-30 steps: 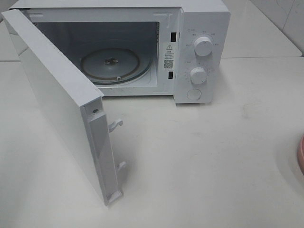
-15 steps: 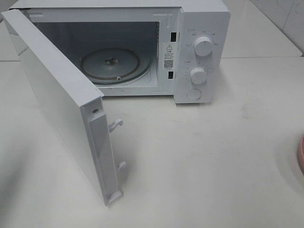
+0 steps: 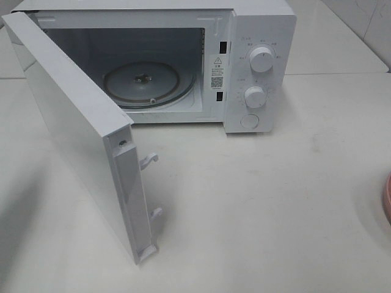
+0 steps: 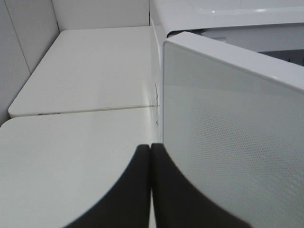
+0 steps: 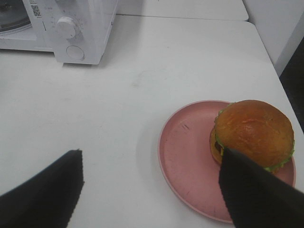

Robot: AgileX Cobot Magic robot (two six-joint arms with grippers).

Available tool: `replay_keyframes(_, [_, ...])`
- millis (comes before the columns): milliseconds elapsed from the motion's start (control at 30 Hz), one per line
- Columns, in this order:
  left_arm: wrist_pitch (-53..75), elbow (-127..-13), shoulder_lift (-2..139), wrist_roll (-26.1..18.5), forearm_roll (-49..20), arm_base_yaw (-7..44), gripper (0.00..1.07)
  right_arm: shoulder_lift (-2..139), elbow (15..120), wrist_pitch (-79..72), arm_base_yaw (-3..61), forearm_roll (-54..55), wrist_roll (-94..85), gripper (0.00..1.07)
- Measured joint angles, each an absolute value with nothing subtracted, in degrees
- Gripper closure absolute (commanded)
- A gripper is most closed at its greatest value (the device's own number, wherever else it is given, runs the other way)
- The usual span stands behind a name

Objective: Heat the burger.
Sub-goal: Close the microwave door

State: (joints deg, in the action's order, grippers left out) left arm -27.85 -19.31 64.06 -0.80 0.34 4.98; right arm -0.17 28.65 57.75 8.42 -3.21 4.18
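The burger (image 5: 254, 130), with a glossy brown bun and a green lettuce frill, sits on the far side of a round pink plate (image 5: 183, 161) in the right wrist view. My right gripper (image 5: 151, 152) hangs open above the table, one dark finger (image 5: 256, 194) over the plate's near side and just short of the burger, the other finger (image 5: 42, 194) over bare table. My left gripper (image 4: 150, 147) is shut with nothing in it, beside the outer face of the open microwave door (image 4: 237, 142). Neither gripper shows in the exterior high view.
The white microwave (image 3: 259, 61) stands at the back with its door (image 3: 79, 134) swung wide open to the left, and a glass turntable (image 3: 146, 82) lies inside. Only a sliver of the pink plate (image 3: 387, 198) shows at the right edge.
A faint shadow at the table's lower left has spread a little. Microwave, door and plate have not moved.
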Motion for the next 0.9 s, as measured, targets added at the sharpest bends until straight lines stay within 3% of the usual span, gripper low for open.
replay_keyframes(433, [-55.2,-19.3,86.0,0.5,5.1,5.6,1.07,-0.2,28.6,57.8,8.4,-3.2,4.2,0.31])
replay_keyframes(900, [-58.7,-23.4,95.7,1.7,3.8,14.4,1.07,-0.2,28.6,57.8,8.4,-3.2,4.2,0.31])
